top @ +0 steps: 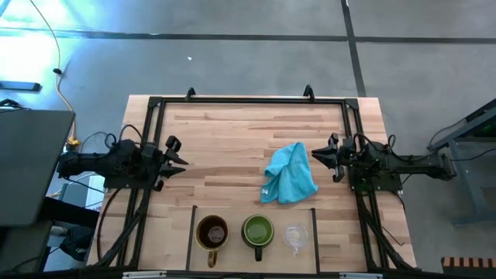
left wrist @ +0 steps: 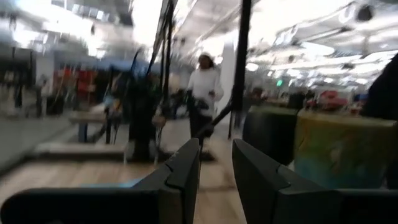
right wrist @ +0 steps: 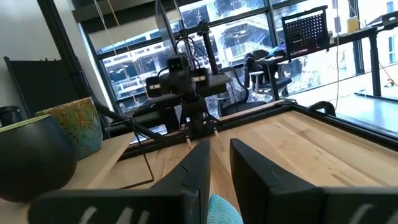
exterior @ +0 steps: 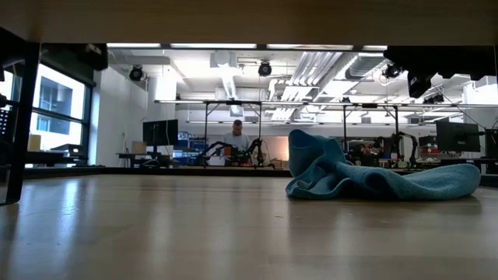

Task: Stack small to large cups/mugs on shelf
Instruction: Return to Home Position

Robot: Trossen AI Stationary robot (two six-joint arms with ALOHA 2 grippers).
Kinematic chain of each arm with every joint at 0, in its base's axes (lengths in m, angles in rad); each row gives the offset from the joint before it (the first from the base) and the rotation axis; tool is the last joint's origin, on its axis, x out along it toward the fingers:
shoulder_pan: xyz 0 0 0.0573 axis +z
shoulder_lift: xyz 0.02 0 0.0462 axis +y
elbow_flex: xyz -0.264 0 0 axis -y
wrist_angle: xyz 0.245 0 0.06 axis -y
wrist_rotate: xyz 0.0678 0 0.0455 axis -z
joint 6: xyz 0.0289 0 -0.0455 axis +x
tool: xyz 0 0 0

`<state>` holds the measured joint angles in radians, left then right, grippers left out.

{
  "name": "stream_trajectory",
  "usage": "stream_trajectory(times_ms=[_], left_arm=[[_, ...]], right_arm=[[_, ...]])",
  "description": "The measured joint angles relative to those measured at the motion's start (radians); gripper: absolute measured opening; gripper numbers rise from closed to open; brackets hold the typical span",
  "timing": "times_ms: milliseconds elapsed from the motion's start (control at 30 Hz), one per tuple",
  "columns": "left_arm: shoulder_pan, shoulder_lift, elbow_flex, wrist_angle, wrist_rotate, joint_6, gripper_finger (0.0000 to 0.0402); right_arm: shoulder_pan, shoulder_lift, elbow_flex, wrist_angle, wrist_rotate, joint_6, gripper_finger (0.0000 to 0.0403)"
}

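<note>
The brown mug (top: 211, 232), green mug (top: 257, 230) and glass cup (top: 295, 235) stand in 1 row, left to right, on the shelf (top: 234, 249) at the near edge of the bench (top: 232, 132). The left gripper (top: 180, 155) and right gripper (top: 319, 153) hover mid-bench, jaws slightly apart and empty, with the turquoise cloth (top: 291, 174) beside the right one. The row lies nearer than both and between them, so homing should only need each arm to draw outward.

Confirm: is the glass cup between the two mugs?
No, the glass cup ends the row beside the green mug, brown mug beyond that.
</note>
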<state>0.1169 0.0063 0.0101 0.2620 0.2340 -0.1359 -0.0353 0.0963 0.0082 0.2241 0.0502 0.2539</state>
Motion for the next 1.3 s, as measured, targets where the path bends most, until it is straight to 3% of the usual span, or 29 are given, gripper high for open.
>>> stream_trajectory(times_ms=[233, 633, 1300], left_arm=[[0.0, 0.0, 0.0, -0.095, -0.065, -0.016, 0.0085], [0.0, 0.0, 0.0, -0.214, -0.071, 0.003, 0.0085], [0.0, 0.0, 0.0, -0.221, -0.067, 0.212, 0.0085]], right_arm=[[0.0, 0.0, 0.0, 0.009, 0.0, 0.011, 0.0053], [0.0, 0.0, 0.001, 0.036, 0.0, 0.038, 0.0053], [0.0, 0.0, 0.028, 0.036, 0.043, 0.115, 0.0053]])
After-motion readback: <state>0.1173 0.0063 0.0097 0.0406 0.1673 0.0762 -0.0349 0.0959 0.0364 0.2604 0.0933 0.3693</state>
